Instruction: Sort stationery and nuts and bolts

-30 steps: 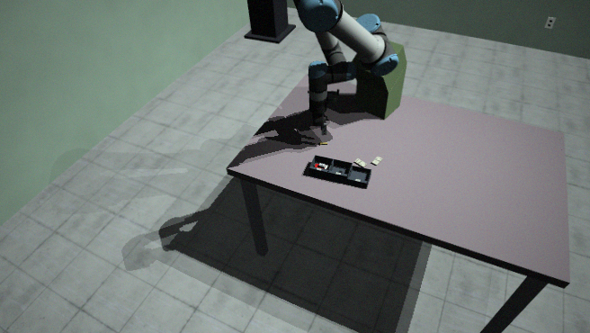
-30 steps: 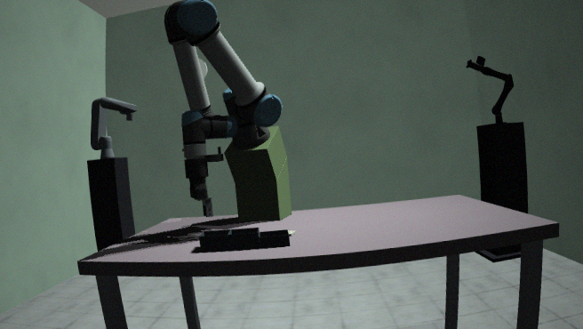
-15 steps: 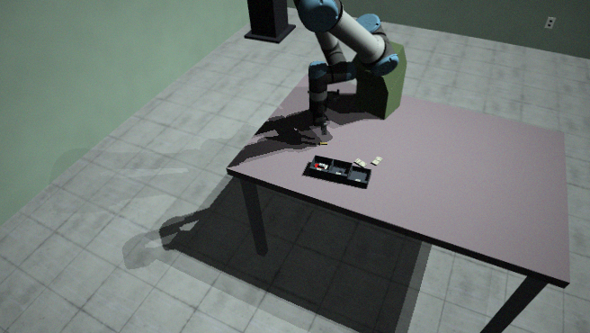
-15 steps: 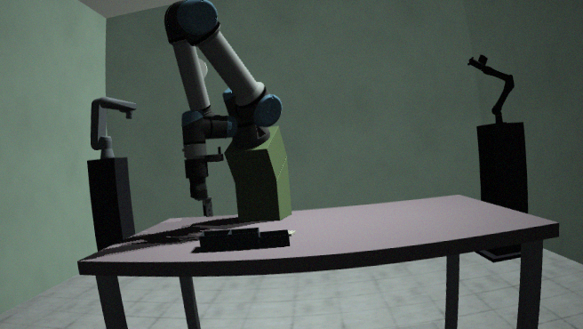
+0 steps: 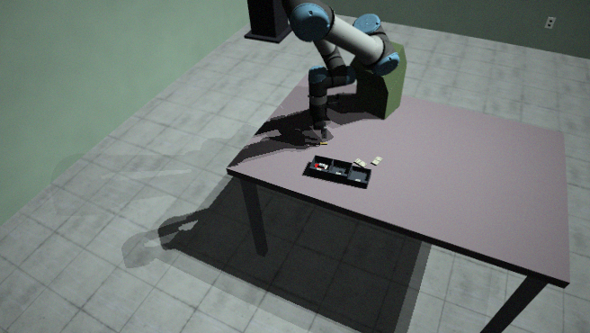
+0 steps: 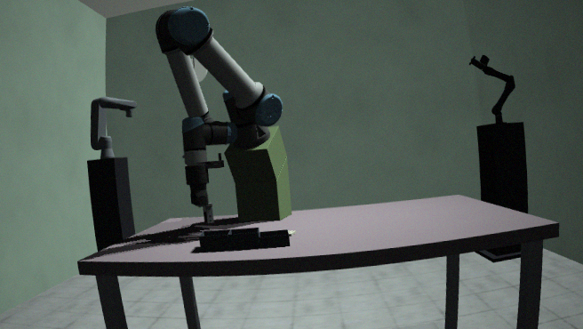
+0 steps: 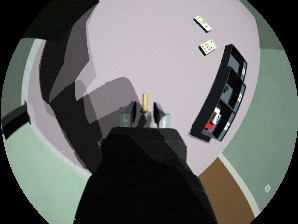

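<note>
A slim yellow brass-coloured piece, bolt-like (image 5: 324, 143) (image 7: 145, 100), lies on the table. My gripper (image 5: 324, 135) (image 6: 209, 220) (image 7: 145, 108) is partly open and empty, pointing down just above the piece, with a finger to either side in the wrist view. Three dark bins stand in a row: the near one in the wrist view (image 5: 318, 173) (image 7: 203, 121) holds red and white things (image 5: 320, 166) (image 7: 214, 119). The middle bin (image 5: 341, 176) (image 7: 216, 85) has a small dark thing (image 7: 226, 89) in it. The far bin (image 5: 360, 184) (image 7: 228, 54) shows nothing inside. The bin letters are unreadable.
Two white domino-like tiles with dark dots lie beside the bins: one close to them (image 5: 360, 162) (image 7: 207, 47), one farther off (image 5: 377, 160) (image 7: 202, 24). The green robot pedestal (image 5: 393, 85) (image 6: 262, 187) stands behind the gripper. The arm's shadow darkens the table's left side.
</note>
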